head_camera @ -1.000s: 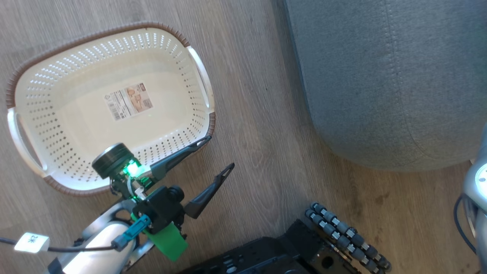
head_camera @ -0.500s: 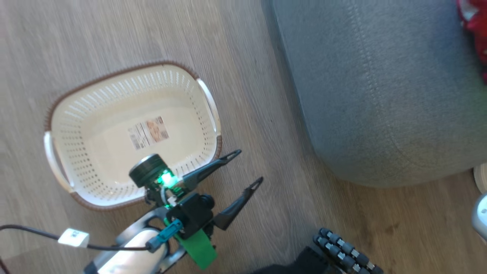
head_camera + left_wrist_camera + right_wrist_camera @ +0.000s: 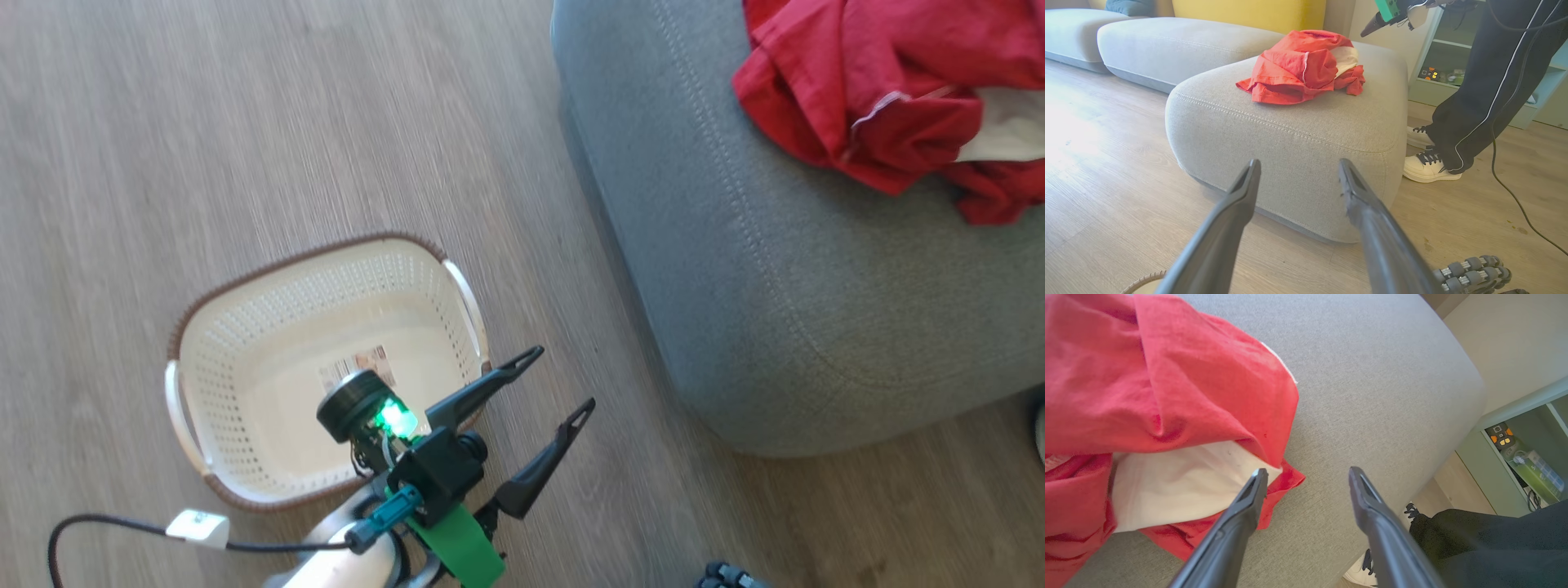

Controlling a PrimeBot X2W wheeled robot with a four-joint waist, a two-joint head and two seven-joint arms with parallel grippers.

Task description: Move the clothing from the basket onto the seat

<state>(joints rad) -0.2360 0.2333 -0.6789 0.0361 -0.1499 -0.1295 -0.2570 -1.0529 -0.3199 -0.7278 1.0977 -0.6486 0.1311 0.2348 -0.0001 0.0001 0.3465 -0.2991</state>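
Head view had 1 basket (image 3: 237,367) by L end effector (image 3: 562,378), spread, holding nothing. L wrist view added a person's 2 shoes (image 3: 1427,167) beside seat (image 3: 1290,134). 1 clothing heap (image 3: 1298,67) lay on seat; R end effector (image 3: 1307,469) spread at its edge.

No text can be read anywhere. A paper label (image 3: 365,365) lies on the bottom of the basket (image 3: 245,392), partly hidden, and its print is too small and blurred to make out. A white tag (image 3: 196,528) on the black cable (image 3: 286,546) shows no legible writing either.
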